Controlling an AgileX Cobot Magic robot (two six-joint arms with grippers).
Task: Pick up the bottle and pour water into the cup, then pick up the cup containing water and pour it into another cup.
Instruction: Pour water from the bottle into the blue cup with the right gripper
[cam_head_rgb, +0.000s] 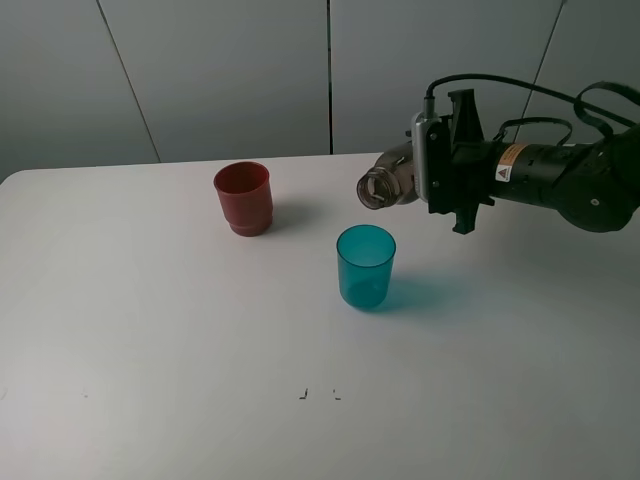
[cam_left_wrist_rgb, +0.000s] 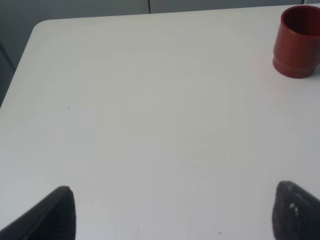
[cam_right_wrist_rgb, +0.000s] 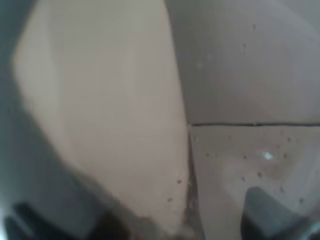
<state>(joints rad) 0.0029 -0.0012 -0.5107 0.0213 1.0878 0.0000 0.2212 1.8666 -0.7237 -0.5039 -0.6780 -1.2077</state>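
spillage is the risk: the right gripper (cam_head_rgb: 432, 170) clamps the bottle (cam_head_rgb: 385, 182), tipped nearly flat above the cup (cam_head_rgb: 366, 266), and its mouth may sit off the rim, wetting the table (cam_head_rgb: 150, 330). left gripper (cam_left_wrist_rgb: 172, 212) hangs spread and empty; the red cup (cam_head_rgb: 243, 198) stands far-left, apart.

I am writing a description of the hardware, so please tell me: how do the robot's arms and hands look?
The right arm is black and cylindrical, with an orange and white label and black cables looping above it. The right hand is black, with a pale grey box beside it. The left hand shows only two dark rounded fingertips.
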